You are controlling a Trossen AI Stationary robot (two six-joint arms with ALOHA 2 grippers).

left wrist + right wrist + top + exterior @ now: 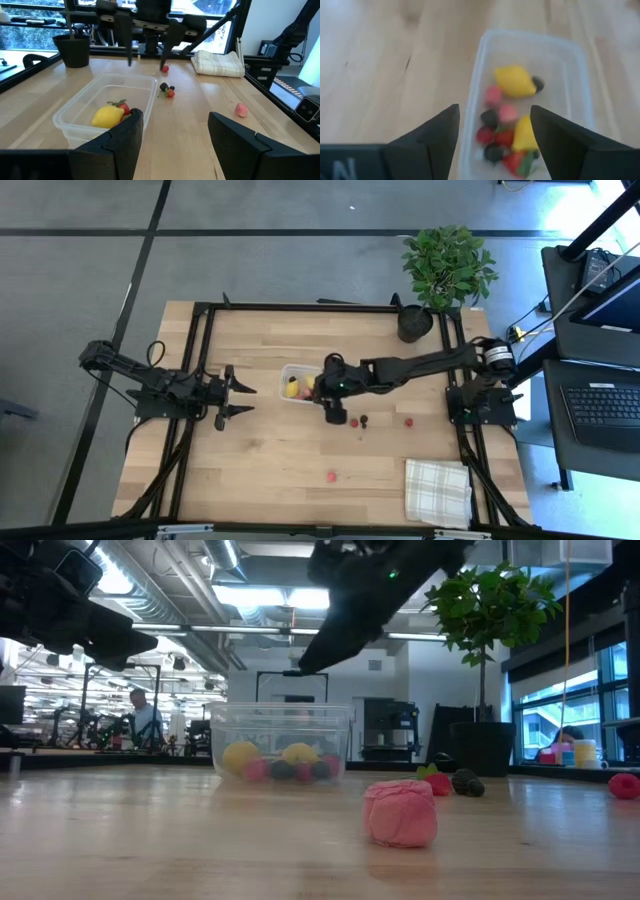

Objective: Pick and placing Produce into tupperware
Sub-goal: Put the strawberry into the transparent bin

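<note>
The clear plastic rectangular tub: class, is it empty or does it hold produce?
Partly filled. The clear plastic rectangular tub holds two yellow lemon-shaped pieces and several red, pink and dark berries.

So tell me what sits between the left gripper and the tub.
Nothing: in the high view only bare wood lies between the open left gripper and the tub.
</note>
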